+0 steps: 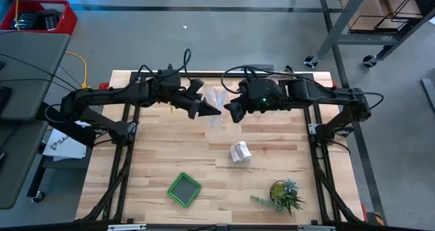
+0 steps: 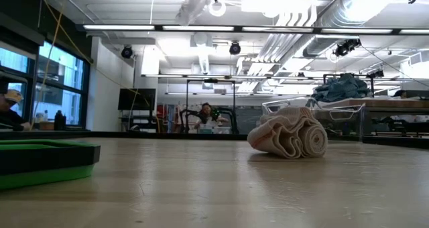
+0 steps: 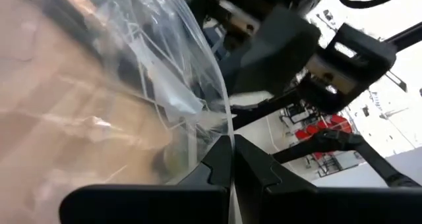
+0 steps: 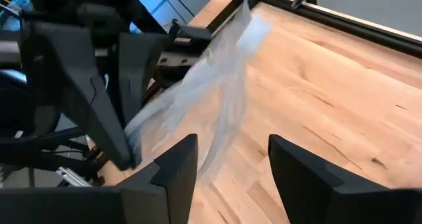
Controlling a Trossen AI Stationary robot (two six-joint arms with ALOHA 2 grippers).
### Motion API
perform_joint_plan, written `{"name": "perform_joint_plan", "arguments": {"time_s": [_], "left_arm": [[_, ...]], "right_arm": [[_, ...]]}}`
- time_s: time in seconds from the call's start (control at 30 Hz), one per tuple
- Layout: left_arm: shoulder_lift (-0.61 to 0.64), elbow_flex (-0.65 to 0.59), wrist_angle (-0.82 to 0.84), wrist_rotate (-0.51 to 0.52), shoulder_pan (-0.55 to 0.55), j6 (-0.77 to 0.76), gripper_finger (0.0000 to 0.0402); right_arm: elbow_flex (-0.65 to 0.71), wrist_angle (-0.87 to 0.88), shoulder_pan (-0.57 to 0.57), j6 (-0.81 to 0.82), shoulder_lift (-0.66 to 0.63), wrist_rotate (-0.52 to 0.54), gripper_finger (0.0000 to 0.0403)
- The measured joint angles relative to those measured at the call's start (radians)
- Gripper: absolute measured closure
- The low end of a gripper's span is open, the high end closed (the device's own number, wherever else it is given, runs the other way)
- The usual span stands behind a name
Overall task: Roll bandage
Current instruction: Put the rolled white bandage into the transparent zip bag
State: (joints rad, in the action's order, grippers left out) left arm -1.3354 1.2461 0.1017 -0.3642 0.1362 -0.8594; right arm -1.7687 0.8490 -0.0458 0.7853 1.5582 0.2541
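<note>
The bandage [image 1: 239, 153] lies on the table right of the middle as a loose, crumpled roll [image 2: 289, 135], and no gripper touches it. Above the table's far half, my left gripper [image 1: 211, 110] is shut on a crinkly clear plastic bag [image 1: 217, 96], which shows close up in the left wrist view [image 3: 132, 85]. My right gripper [image 1: 233, 113] faces it from the right, open [image 4: 229, 165], with the bag [image 4: 217, 72] just ahead of its fingers. My left gripper pinches the clear bag between its two shut fingers at an edge [image 3: 227, 128] of the film. The fingers come nearly level from the table's left. The bag is lifted clear of the table and trails away from the fingertips, slack and crumpled. My right gripper stands open at the bag's lower part; I cannot tell whether a finger touches it.
A green tray [image 1: 184, 189] sits near the front edge left of the middle, and it also shows at the left of the low view [image 2: 40, 157]. A small potted plant [image 1: 282, 196] stands at the front right. Bare wood lies between them and around the bandage.
</note>
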Motion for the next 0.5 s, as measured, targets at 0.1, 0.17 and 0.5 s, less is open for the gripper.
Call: {"name": "perform_joint_plan", "arguments": {"time_s": [0.1, 0.17, 0.5], "left_arm": [[0.0, 0.0, 0.017, -0.004, -0.011, -0.003, 0.0401], [0.0, 0.0, 0.021, -0.004, -0.018, -0.006, 0.0401], [0.008, 0.0, 0.138, 0.109, 0.012, -0.022, 0.0401]], "right_arm": [[-0.001, 0.019, 0.012, -0.009, 0.0, 0.001, 0.0254], [-0.002, 0.059, 0.02, -0.012, 0.008, 0.003, 0.0302], [0.0, 0.181, 0.01, 0.025, 0.025, 0.002, 0.0399]]}}
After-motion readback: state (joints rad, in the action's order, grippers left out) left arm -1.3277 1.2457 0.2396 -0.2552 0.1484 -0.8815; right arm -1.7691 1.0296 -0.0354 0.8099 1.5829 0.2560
